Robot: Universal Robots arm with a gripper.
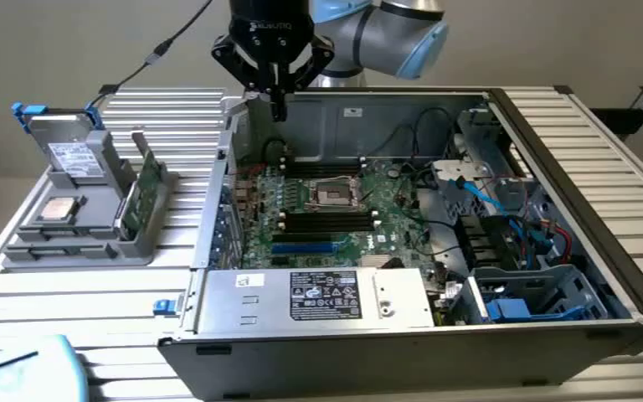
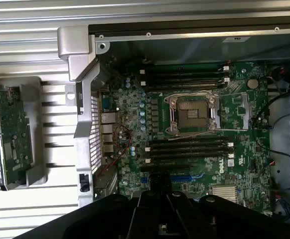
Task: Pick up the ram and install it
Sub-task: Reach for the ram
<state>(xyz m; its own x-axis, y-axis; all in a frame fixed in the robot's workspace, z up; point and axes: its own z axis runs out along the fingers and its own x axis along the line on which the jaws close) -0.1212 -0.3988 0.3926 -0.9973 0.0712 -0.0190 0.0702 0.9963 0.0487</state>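
Gripper hovered over the open computer case; motherboard lay below the jaws. Jaw state: closed.

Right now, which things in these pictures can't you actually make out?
Exterior view: print on the power supply label is too small to read.
Exterior view: a pale blue object is cut off by the corner.
Wrist view: the gripper hides one edge of the motherboard.
Wrist view: whether the black memory slots hold sticks is too dark to tell.
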